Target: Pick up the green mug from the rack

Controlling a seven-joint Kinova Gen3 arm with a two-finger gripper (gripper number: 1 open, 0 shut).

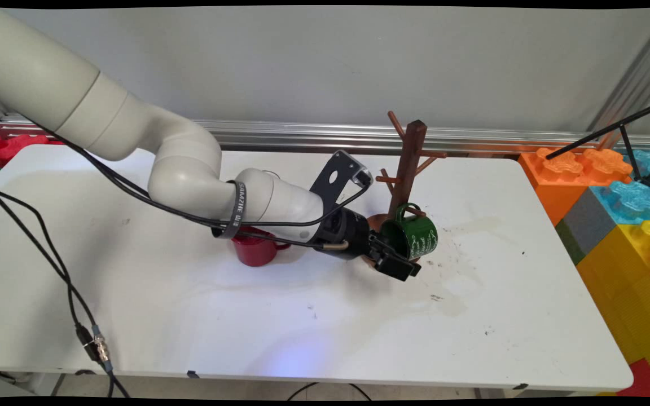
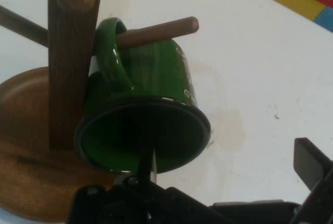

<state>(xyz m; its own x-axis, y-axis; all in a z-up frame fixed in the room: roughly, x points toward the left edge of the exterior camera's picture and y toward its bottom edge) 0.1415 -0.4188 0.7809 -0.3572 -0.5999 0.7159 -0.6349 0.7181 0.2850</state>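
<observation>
- Hand (image 1: 399, 260) was low over the white surface (image 1: 325, 316), right at the foot of the wooden mug tree (image 1: 409, 163), pointing toward pic right.
- Green mug (image 1: 415, 237) hung by its handle on a low peg of the tree, tilted, mouth facing the hand — hand view showed the peg (image 2: 156, 32) passing through the handle loop.
- Fingers were spread: one finger (image 2: 146, 164) sat at the lower rim of the mug's mouth, the other (image 2: 312, 164) stood off to the side, well clear of the mug. Whether the near finger touched the rim — couldn't tell.
- Tree's round wooden base (image 2: 26, 146) lay under and beside the mug.
- Red mug (image 1: 254, 251) stood upright on the surface behind the arm's forearm, partly hidden by it, apart from the tree.
- Big coloured foam blocks (image 1: 618, 197) were stacked off the surface's right end.
- Dark smudges & stains marked the surface near the tree.
</observation>
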